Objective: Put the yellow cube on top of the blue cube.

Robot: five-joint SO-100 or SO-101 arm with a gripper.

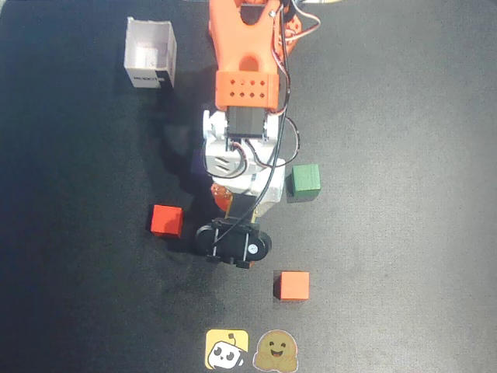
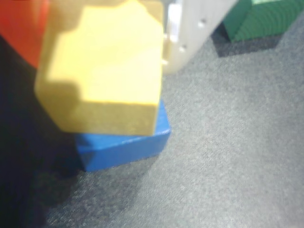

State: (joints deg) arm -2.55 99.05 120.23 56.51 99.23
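In the wrist view the yellow cube (image 2: 107,71) sits between my gripper's (image 2: 104,47) orange finger (image 2: 21,28) on the left and white finger (image 2: 194,33) on the right. It is directly over the blue cube (image 2: 126,145), covering most of its top; I cannot tell whether the two touch. The gripper is shut on the yellow cube. In the overhead view my arm (image 1: 241,148) covers both cubes, and only a sliver of the orange finger (image 1: 221,194) shows.
A green cube (image 1: 305,180) lies right of the arm and shows top right in the wrist view (image 2: 256,19). There is a red cube (image 1: 167,220) at left, an orange cube (image 1: 292,285) at lower right, a white open box (image 1: 151,53) at top left, and two flat stickers (image 1: 227,350) (image 1: 277,351) at the bottom edge.
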